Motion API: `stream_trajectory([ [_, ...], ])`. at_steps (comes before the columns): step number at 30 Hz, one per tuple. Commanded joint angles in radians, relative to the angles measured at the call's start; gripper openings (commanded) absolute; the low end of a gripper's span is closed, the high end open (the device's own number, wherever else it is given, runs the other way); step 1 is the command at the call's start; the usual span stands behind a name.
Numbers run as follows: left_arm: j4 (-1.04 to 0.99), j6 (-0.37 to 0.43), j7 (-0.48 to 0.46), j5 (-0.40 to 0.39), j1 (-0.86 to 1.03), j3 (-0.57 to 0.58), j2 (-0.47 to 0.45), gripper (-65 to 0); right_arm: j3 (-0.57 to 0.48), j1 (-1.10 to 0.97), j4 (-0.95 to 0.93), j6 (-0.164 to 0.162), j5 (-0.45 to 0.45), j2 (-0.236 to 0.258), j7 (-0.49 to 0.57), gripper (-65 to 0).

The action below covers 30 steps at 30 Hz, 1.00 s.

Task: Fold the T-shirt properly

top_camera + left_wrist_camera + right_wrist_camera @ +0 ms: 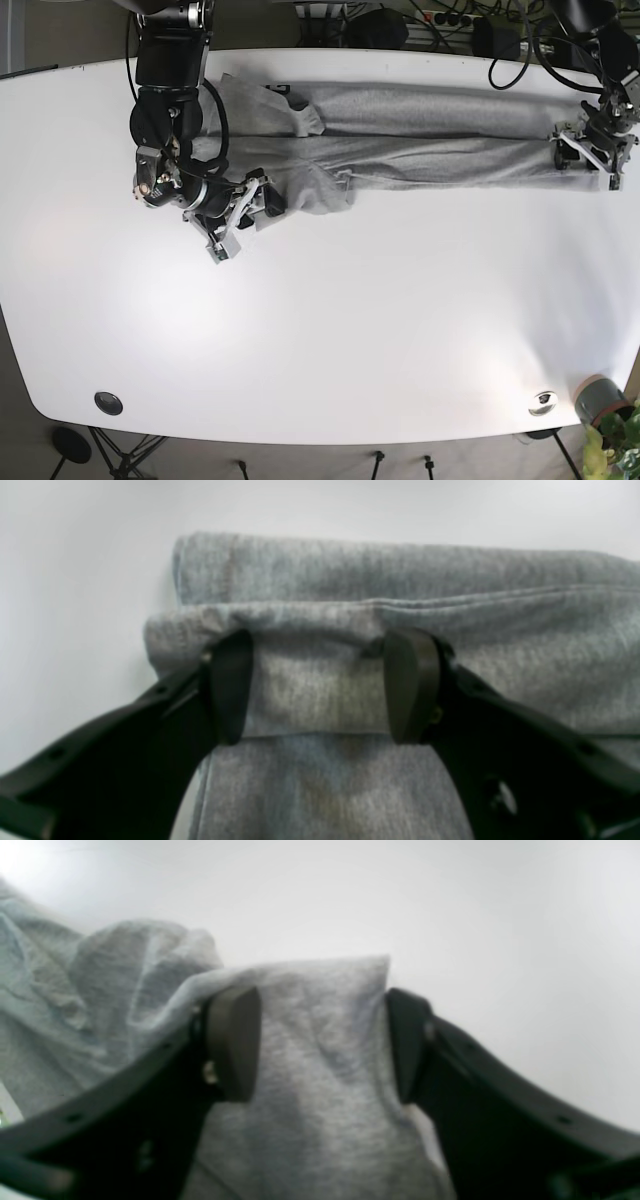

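Note:
The grey T-shirt [430, 150] lies as a long folded strip across the back of the white table [350, 330]. My left gripper [590, 145] is at the strip's right end. In the left wrist view it [320, 645] is open, its pads straddling a rolled-over hem of the T-shirt [350, 570]. My right gripper [262, 208] is at the bunched left part of the shirt. In the right wrist view it [322, 1000] is open, with a flap of the T-shirt [320, 1065] lying between the pads.
Cables and black equipment [440, 25] line the table's back edge. A black round fitting [108, 402] sits at the front left and a silver one [543, 402] at the front right, beside a plant pot [598, 400].

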Motion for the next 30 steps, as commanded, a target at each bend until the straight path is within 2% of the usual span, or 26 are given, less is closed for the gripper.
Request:
stream_trajectory([
  [1, 0.013, 0.002, -0.017, -0.010, -0.008, -0.007, -0.024, -27.8, 0.001, 0.016, 0.012, 0.008, 0.006, 0.003, 0.009, -38.7],
  [8, 0.012, 0.002, -0.017, -0.010, -0.009, -0.004, -0.024, -27.8, 0.001, 0.002, 0.073, 0.008, 0.006, 0.001, 0.009, -62.5],
  [12, 0.010, 0.002, -0.017, -0.009, -0.009, -0.004, -0.024, -27.8, 0.004, -0.045, 0.219, 0.005, 0.006, 0.001, 0.005, -61.7],
  [18, 0.010, 0.002, -0.017, -0.009, -0.009, -0.004, -0.024, -27.8, 0.007, -0.123, 0.415, 0.004, 0.006, 0.001, -0.083, -61.7],
  [22, 0.010, 0.002, -0.017, -0.009, -0.009, -0.004, -0.024, -27.8, 0.007, -0.209, 0.524, 0.004, 0.006, 0.001, -0.091, -61.7],
  [30, 0.010, 0.002, -0.017, -0.009, -0.009, -0.004, -0.024, -27.8, 0.022, -0.364, 0.632, 0.004, 0.006, 0.001, -0.091, -61.7],
])
